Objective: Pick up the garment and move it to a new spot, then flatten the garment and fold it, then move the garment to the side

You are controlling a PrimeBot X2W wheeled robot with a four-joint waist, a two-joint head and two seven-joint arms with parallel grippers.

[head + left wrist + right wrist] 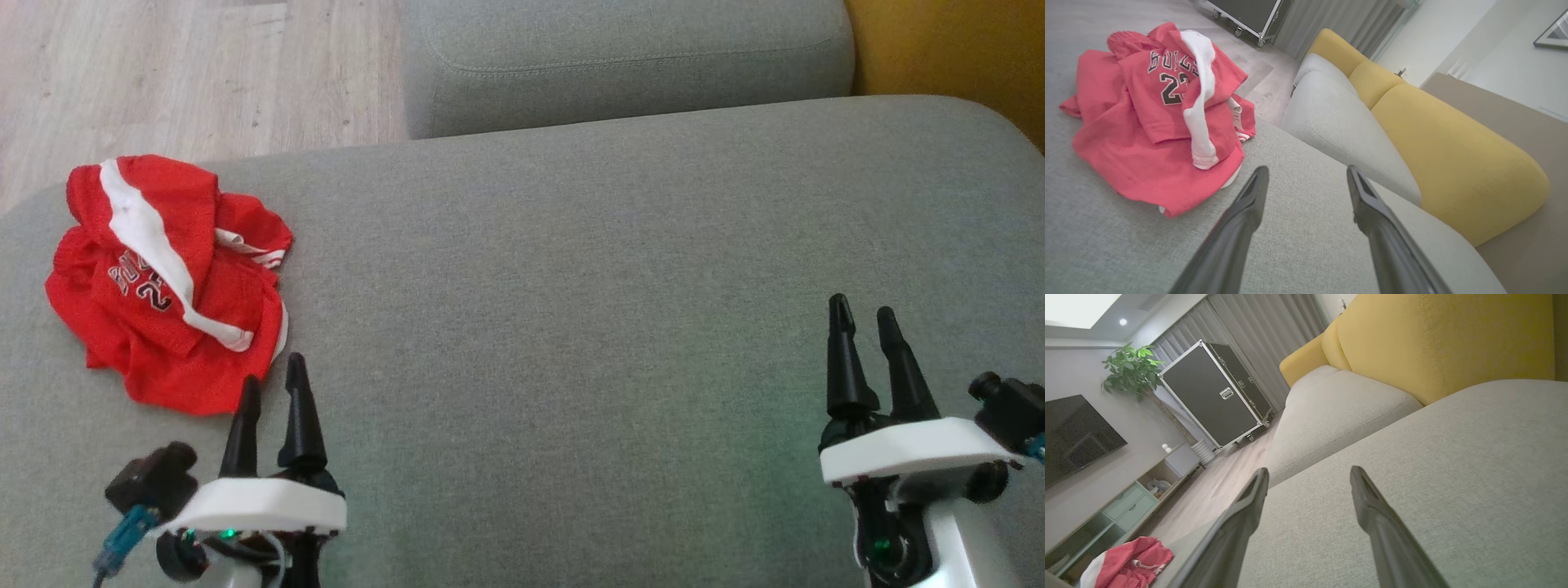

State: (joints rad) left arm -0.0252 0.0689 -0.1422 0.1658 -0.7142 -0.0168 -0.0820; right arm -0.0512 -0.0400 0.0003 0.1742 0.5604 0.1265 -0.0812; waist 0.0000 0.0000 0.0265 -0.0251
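The garment (167, 278) is a red jersey with white trim and dark lettering, lying crumpled at the far left of the grey cushion (571, 269). In the left wrist view the garment (1155, 122) fills the upper left, and the right wrist view catches a red corner of the garment (1126, 561) at the bottom left. My left gripper (273, 384) is open just below the garment's near edge, holding nothing. My left gripper (1306, 175) points past the cloth's right side. My right gripper (863, 314) is open far to the right over bare cushion, empty. My right gripper (1308, 475) hovers above the grey fabric.
A second grey cushion (629, 57) lies beyond this one, with a yellow backrest (947, 49) at the far right. Wooden floor (163, 73) shows past the cushion's far left edge. A black wheeled case (1216, 392), a plant (1128, 369) and a low cabinet (1126, 498) stand across the room.
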